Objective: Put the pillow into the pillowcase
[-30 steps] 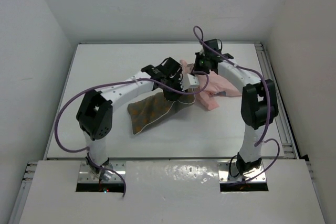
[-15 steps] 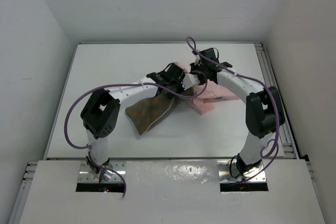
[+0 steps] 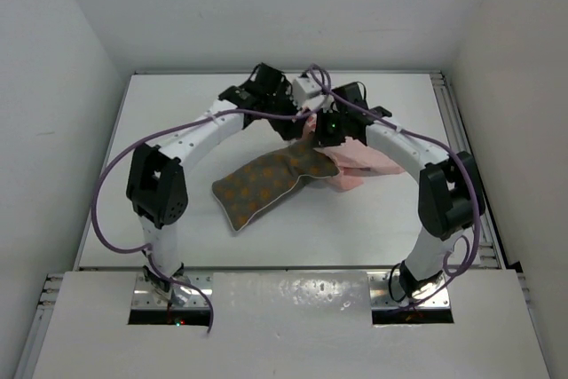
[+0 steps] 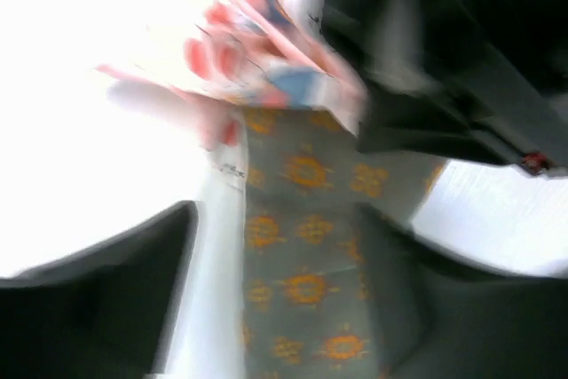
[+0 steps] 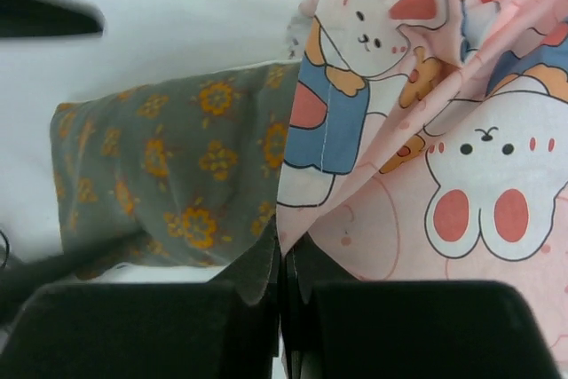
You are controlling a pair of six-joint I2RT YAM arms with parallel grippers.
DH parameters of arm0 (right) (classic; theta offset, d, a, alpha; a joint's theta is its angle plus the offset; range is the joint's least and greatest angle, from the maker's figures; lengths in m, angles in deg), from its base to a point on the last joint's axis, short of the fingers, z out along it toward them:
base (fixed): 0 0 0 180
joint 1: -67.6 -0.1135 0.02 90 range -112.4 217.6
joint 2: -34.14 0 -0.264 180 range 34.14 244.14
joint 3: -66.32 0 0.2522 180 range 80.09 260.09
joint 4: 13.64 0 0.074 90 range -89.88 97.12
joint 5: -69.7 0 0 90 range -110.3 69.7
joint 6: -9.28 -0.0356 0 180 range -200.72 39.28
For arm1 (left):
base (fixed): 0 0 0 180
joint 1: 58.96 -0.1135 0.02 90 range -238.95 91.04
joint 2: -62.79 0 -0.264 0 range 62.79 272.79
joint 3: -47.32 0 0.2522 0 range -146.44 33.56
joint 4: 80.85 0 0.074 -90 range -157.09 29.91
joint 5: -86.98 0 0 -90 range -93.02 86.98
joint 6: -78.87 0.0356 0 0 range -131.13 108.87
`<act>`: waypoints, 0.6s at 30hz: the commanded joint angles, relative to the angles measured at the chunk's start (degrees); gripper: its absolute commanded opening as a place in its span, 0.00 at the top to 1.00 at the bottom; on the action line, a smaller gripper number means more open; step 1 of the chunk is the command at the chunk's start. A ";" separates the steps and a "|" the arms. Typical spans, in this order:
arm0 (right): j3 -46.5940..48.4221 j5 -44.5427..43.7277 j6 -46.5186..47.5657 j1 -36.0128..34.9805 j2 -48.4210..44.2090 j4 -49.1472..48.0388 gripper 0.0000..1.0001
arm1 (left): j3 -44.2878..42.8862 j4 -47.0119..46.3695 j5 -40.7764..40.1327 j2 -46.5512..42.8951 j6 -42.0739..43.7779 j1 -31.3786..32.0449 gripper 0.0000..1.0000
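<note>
The olive-brown pillow (image 3: 266, 184) with orange dots lies slantwise on the white table, its right end at the mouth of the pink rabbit-print pillowcase (image 3: 364, 161). My right gripper (image 3: 325, 130) is shut on the pillowcase's edge (image 5: 390, 130) and holds it up over the pillow's end (image 5: 177, 166); its fingertips (image 5: 284, 259) pinch the cloth. My left gripper (image 3: 295, 126) hovers over the pillow's right end, jaws wide apart. In the blurred left wrist view the pillow (image 4: 302, 290) lies between the fingers without touching them, and the pillowcase (image 4: 257, 33) is beyond.
The white table (image 3: 177, 113) is walled on three sides. A metal rail (image 3: 470, 175) runs along the right edge. Purple cables loop off both arms. The two grippers are close together near the back middle.
My left gripper has let go of the pillow and risen toward the back. The pillow has hardly moved, its end now at the pillowcase mouth. My right gripper still holds the cloth.
</note>
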 commanded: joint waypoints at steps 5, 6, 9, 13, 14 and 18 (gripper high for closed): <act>-2.80 5.29 1.00 -0.55 -4.18 -4.97 1.00 | -2.29 -1.86 4.36 0.89 1.34 -0.94 0.66; -3.32 5.03 1.08 -0.38 -4.35 -4.88 0.98 | -2.11 -2.74 3.22 2.20 1.78 -0.50 0.59; -4.64 4.94 0.65 -0.29 -4.97 -5.14 0.98 | -0.53 -6.87 3.03 3.62 2.32 0.03 0.27; -7.28 6.87 -1.19 -0.37 -5.41 -7.69 0.97 | 1.05 -14.32 -0.56 5.90 -2.23 0.73 0.16; -7.81 7.39 -1.63 -0.37 -5.67 -9.08 0.97 | 1.32 -15.74 -1.96 6.25 -3.56 0.74 0.17; -11.05 9.77 -3.83 -0.37 -6.55 -12.52 0.92 | 1.58 -18.92 -4.00 9.50 -6.47 0.74 0.17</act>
